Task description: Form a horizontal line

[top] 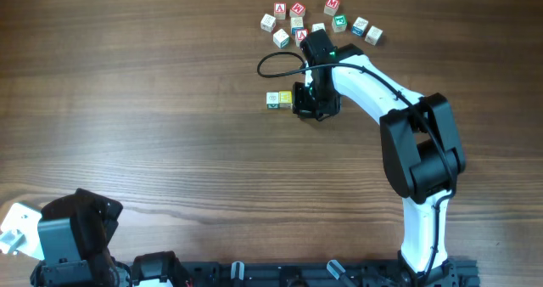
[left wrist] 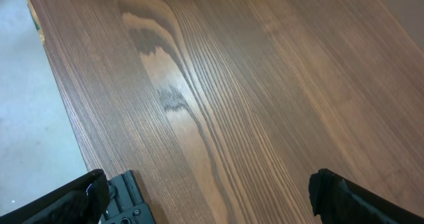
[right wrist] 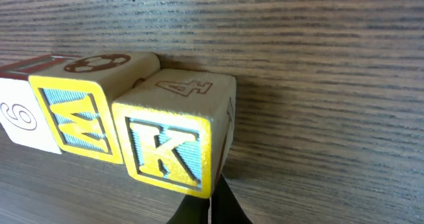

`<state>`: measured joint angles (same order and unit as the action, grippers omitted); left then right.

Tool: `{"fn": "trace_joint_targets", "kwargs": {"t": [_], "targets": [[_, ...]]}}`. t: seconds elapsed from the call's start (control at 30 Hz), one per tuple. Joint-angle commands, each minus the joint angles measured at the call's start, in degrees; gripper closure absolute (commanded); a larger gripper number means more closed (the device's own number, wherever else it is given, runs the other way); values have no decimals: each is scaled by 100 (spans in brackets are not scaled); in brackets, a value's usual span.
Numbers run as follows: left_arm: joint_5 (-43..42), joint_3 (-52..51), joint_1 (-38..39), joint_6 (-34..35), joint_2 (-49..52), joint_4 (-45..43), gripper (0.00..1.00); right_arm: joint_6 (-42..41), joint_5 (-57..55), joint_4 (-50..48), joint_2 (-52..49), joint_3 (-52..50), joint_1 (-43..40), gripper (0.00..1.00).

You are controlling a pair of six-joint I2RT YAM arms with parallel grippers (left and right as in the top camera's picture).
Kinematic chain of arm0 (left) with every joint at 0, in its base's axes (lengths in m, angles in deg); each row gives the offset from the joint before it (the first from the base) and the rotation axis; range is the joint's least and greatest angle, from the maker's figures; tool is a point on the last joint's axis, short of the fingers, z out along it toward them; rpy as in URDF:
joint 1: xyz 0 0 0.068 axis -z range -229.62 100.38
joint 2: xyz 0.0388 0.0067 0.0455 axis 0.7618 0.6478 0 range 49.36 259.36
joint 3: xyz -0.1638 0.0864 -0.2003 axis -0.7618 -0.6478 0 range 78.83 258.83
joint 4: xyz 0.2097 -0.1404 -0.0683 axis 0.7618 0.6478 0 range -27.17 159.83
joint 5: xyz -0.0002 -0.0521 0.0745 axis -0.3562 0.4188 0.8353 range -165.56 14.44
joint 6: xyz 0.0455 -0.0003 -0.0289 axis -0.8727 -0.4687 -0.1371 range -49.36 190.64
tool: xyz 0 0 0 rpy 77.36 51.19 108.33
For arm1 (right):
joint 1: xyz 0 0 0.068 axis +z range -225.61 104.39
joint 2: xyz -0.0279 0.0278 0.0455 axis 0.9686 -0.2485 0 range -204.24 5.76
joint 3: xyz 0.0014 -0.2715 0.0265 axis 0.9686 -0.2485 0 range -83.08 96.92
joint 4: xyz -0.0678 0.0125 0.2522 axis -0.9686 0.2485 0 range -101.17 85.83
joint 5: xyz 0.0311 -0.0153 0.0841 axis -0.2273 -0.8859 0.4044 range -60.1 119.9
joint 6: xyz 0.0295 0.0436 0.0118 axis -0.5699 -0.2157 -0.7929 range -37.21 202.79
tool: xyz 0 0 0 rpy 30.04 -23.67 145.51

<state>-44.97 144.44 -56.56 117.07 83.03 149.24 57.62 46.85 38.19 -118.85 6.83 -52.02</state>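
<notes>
The horizontal line (top: pixel 279 100) is a short row of touching cubes left of my right gripper (top: pixel 307 100). In the right wrist view it shows a white cube (right wrist: pixel 18 118), a yellow cube (right wrist: pixel 74 118) and a yellow "K" cube (right wrist: pixel 169 144). My right gripper (right wrist: pixel 211 209) is shut, and its joined fingertips touch the K cube's lower right corner. The K cube sits slightly forward of its neighbour. My left gripper (left wrist: pixel 212 197) is open and empty over bare wood, parked at the table's front left corner (top: pixel 72 227).
A loose cluster of several red-, green- and blue-lettered white cubes (top: pixel 297 22) lies just behind the right gripper at the table's far side. A black cable (top: pixel 276 62) loops beside the right wrist. The table's left edge (left wrist: pixel 63 118) shows in the left wrist view.
</notes>
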Motion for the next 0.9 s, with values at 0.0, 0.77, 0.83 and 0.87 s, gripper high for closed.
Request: {"fn": "trace_joint_targets", "kwargs": {"t": [0.0, 0.77, 0.83, 0.87], "targets": [[31, -20, -48, 76, -42, -7, 0, 101, 101, -66, 35, -20, 20, 96], [31, -20, -48, 76, -42, -7, 0, -50, 26, 734, 444, -11, 162, 96], [31, -20, -48, 76, -42, -7, 0, -48, 22, 625, 868, -11, 162, 96], [31, -20, -48, 76, -42, -7, 0, -31, -9, 450, 1126, -11, 162, 96]]}}
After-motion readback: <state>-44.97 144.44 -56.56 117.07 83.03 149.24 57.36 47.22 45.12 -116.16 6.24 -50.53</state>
